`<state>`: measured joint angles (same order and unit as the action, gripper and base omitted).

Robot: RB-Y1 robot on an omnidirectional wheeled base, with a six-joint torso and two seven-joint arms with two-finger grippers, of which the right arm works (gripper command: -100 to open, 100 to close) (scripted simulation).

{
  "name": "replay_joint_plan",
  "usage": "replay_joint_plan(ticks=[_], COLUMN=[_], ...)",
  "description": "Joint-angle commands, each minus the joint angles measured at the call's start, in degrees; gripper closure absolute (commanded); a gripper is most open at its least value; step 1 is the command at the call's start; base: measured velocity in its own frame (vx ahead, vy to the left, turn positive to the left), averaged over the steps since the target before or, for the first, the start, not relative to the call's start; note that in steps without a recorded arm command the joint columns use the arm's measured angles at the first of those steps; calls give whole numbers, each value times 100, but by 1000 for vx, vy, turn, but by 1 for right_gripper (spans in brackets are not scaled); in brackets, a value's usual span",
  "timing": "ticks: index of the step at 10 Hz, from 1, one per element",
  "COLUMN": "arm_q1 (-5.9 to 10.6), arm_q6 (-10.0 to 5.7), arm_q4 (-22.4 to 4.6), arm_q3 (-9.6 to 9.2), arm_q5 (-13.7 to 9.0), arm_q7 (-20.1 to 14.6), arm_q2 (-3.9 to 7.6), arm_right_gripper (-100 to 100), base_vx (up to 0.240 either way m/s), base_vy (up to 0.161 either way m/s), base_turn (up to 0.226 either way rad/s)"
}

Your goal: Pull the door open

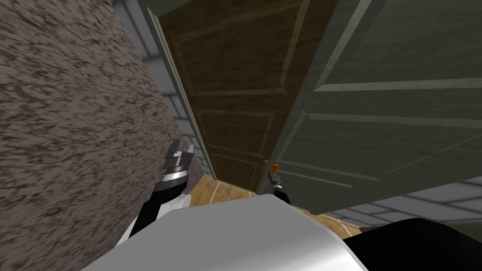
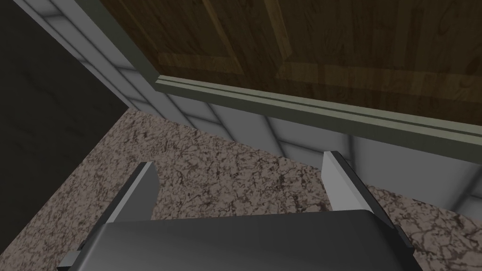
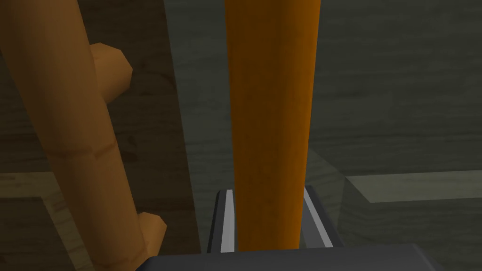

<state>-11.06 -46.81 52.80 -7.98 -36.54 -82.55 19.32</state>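
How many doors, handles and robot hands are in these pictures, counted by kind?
Doors: 2, the brown door and the grey-green door
Handles: 2, the orange handle and the tan handle
Hands: 2, the left hand, open, and the right hand, shut on the orange handle
Total: 6

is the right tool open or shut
Shut: the right tool grips the orange handle, fingers pressing its sides.
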Motion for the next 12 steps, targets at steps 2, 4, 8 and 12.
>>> replay_joint_plan(ticks=[2,4,8,12], arm_q1=[-108,-204,-370,-448], arm_q6=[-20,-22,-28,-31], arm_q4=[-162,-226,-354,-419], arm_q3=[59,110,210,260], arm_q5=[-32,-59,-112,-139], arm_q7=[-18,-15,-9,-5], arm_q2=[58,98,170,205], arm_right_gripper=[100,100,100,100], base_vx=[-153,-85,-122,-105], base_vy=[10,2,19,10], base_turn=[-31,-50,-28,-28])
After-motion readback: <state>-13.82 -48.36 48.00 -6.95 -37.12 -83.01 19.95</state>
